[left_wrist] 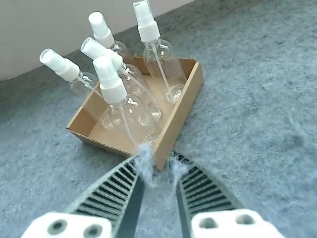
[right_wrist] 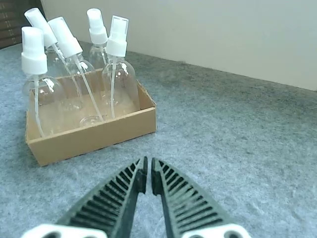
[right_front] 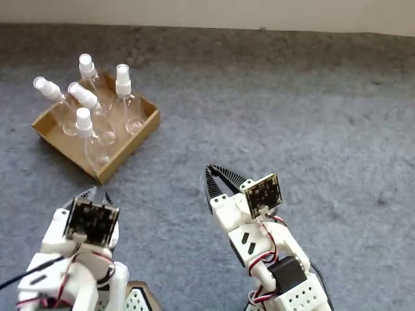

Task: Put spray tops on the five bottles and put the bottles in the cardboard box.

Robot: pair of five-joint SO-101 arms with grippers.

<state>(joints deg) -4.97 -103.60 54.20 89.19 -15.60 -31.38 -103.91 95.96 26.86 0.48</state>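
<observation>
Cardboard box (right_front: pixel 124 161) sits on the grey carpeted worktop (right_front: pixel 292 116), holding all five bottles (right_front: pixel 133 115). Each wears a white spray top (right_front: pixel 122 78), and some lean. The left tool (left_wrist: pixel 158 157) hangs just short of the box's near wall, slightly spread and empty. The right tool (right_wrist: pixel 147 169), pressed together and empty, is farther off.

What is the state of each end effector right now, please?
Left end effector: slightly open, holding nothing.
Right end effector: closed, holding nothing.
</observation>
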